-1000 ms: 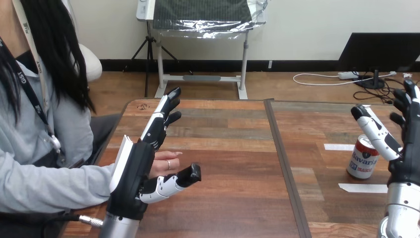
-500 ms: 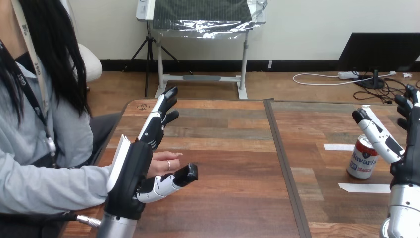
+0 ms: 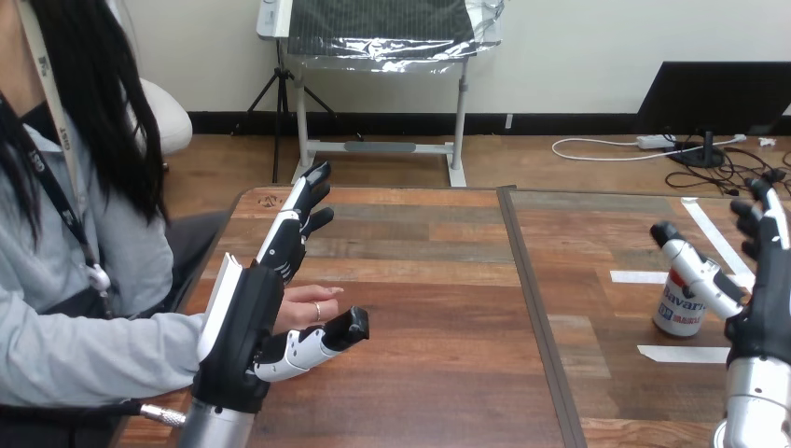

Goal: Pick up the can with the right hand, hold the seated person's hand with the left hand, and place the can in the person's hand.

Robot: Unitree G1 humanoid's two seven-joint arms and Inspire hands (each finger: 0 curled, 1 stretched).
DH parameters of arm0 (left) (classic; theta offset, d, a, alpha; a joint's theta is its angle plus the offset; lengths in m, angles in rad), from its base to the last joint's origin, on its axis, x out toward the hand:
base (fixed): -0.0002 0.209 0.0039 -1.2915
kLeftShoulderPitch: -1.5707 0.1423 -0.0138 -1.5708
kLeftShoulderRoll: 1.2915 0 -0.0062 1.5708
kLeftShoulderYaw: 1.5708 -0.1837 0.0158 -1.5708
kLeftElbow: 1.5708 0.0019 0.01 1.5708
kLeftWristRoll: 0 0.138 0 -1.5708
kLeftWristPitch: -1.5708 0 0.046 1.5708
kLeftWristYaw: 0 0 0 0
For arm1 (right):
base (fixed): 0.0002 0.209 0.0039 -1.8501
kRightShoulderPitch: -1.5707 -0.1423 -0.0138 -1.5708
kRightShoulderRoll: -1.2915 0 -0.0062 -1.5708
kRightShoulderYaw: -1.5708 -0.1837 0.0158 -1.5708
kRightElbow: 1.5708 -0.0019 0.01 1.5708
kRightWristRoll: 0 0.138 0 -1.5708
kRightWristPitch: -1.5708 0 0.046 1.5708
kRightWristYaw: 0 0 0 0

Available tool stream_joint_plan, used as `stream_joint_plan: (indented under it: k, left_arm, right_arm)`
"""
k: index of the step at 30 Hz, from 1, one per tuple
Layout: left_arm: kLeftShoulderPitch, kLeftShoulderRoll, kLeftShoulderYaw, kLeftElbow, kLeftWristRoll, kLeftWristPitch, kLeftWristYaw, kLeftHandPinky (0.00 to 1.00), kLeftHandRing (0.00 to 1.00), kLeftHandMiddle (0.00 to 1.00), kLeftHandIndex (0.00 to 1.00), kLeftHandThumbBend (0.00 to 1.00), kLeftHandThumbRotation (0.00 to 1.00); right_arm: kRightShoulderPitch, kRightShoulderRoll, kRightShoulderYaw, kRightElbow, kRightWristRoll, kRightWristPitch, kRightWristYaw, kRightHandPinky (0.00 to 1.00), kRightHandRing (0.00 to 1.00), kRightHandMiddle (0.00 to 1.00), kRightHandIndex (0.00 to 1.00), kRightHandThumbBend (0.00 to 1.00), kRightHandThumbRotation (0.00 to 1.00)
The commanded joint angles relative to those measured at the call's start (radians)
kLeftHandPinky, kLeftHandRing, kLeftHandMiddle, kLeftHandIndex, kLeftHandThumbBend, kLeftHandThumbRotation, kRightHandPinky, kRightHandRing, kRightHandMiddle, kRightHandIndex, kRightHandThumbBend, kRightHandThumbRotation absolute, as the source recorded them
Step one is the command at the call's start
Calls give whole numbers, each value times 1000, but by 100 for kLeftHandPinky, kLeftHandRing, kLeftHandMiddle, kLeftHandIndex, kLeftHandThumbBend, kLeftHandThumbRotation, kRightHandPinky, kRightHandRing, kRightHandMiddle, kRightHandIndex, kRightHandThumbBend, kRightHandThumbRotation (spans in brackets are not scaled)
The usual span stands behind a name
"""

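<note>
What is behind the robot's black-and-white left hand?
The person's hand, its fingers showing past the robot's palm, low over the brown wooden table. The left hand covers the person's palm and wrist, so whether the two touch cannot be told.

Print stands on the short red-and-white metal can point(image 3: 679, 315) at the right of the frame: one word in dark blue letters across its white band. The thumb of the right hand point(image 3: 760, 313) crosses the can's top and hides the word's end. The finer print beneath is too small to read.
</note>
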Motion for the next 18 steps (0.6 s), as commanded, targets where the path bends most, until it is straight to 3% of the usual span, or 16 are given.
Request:
stream_joint_plan:
  k: [1,18]
  left_arm:
    - [-22,10,9,-16,-23,-14,-11,90,96,98,95,100,72]
    - [-13,14,16,-31,-27,-8,-21,90,97,99,95,100,72]
  right_arm:
    - [-77,-24,12,10,-4,10,-9,90,90,87,94,100,56]
    - [-88,-18,23,53,2,54,10,90,90,87,93,100,51]
